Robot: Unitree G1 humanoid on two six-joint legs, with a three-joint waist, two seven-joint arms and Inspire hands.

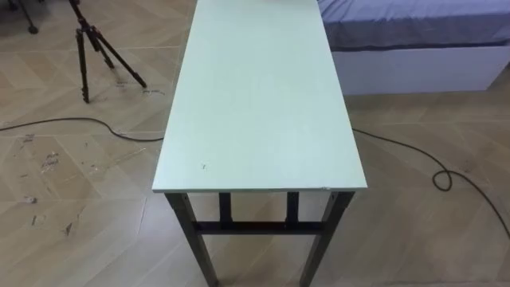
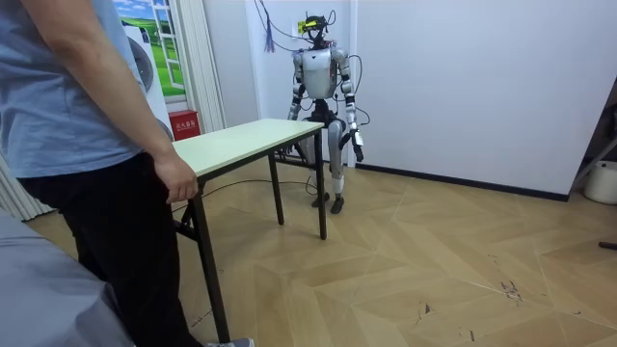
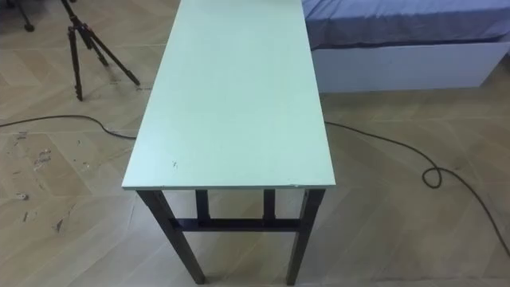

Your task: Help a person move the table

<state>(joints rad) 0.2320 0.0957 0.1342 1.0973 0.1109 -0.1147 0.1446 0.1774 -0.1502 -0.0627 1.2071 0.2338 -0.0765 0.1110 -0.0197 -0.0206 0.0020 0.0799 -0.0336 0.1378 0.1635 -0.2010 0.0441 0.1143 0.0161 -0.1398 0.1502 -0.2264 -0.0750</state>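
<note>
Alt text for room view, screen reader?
The robot stands at the far end of a pale green table, left hand hanging at its side. In the foreground a person stands at the near end, the person's hand at its edge.

the near short edge of the table (image 1: 263, 104) is left unobstructed, and bare floor (image 1: 80, 223) is seen on both sides of it. on the far left a tripod (image 1: 94, 48) is stood, with a cable (image 1: 72, 122) laid across the floor nearer. on the far right a bed (image 1: 414, 60) is set close beside the table, and a second cable (image 1: 442, 177) is looped nearer. the table's far end is occupied by a person (image 2: 77, 125).
</note>
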